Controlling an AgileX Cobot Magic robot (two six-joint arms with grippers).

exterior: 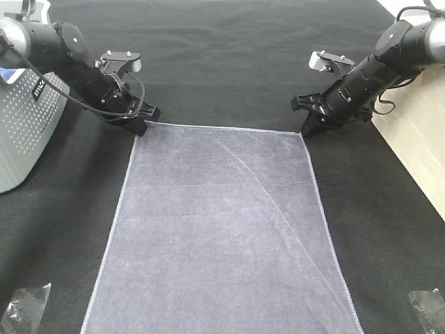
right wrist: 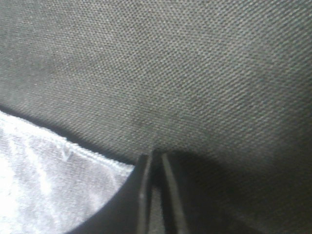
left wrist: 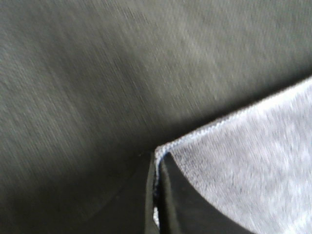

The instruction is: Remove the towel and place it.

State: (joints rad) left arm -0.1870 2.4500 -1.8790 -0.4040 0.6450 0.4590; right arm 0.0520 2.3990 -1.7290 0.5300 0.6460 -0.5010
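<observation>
Exterior high view: towel point(exterior: 219, 229) is spread flat at the centre of the black tabletop point(exterior: 222, 56). Its far left corner is clamped in the left tool point(exterior: 141, 126). The right tool point(exterior: 306, 130) is set at the far right corner, jaws nearly together; a grip cannot be told.

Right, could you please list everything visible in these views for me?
large rectangular grey-lavender terry towel: one, spread flat, centre.
black woven table cloth: one, covering the table.
grey perforated plastic container: one, left edge.
cream textured surface: one, right edge.
crumpled clear plastic scraps: two, near-left and near-right corners.
left claw: one, black, shut on the towel's far-left corner.
right claw: one, black, jaws nearly together at the far-right corner; grip unclear.
</observation>
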